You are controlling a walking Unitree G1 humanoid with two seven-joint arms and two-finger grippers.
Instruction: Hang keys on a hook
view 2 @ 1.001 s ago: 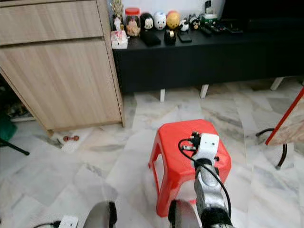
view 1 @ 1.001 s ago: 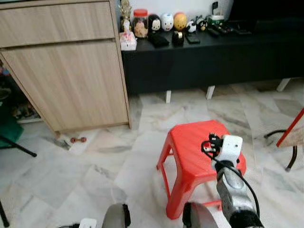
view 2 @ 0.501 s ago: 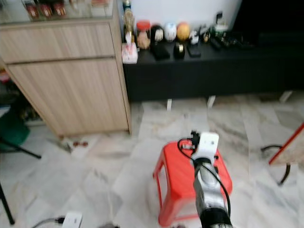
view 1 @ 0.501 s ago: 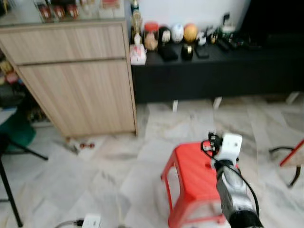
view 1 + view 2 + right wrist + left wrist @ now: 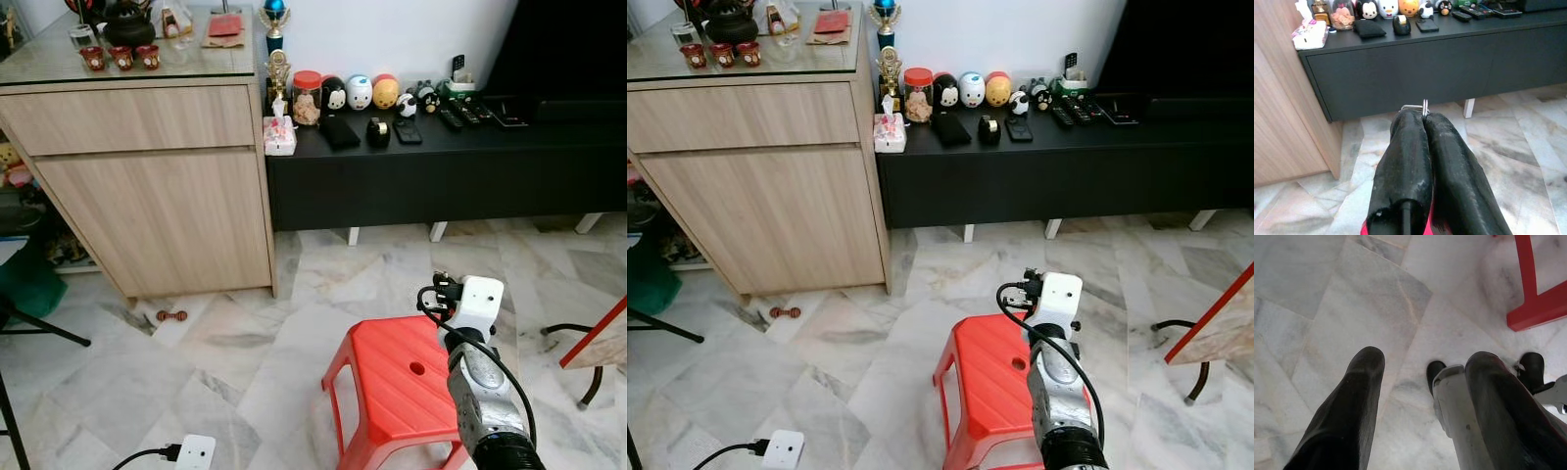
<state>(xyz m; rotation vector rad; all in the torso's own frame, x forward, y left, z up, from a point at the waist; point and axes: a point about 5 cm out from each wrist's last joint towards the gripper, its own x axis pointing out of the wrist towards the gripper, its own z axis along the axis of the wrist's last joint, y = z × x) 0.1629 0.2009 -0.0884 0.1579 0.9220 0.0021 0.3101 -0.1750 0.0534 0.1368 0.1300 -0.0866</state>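
Far ahead we face a wooden cabinet (image 5: 147, 186) left of a black bench (image 5: 441, 157); nearer, a red stool (image 5: 397, 392). Our right gripper (image 5: 1423, 117), raised over it, pinches the key ring (image 5: 1424, 107). Our left gripper (image 5: 1422, 372) hangs open above the floor.

The floor (image 5: 225, 343) is pale marble, white veined with grey and faint beige. The stool (image 5: 397, 387) is bright red. The cabinet (image 5: 147, 186) is light wood with fine grain; the low console (image 5: 441, 166) beside it is matt black against a white wall (image 5: 392, 34). On the console stand a red-lidded jar (image 5: 307, 97), a black-and-white figure (image 5: 335, 93), a white one (image 5: 360, 91) and an orange-yellow one (image 5: 386, 91). The right arm (image 5: 480, 392) is silver with a white wrist block (image 5: 478, 302). The right gripper (image 5: 1425, 115) has black fingers pressed onto a silver key ring (image 5: 1424, 106). The left gripper (image 5: 1422, 369) is black too. The left arm's white wrist block (image 5: 194, 454) has a black cord.
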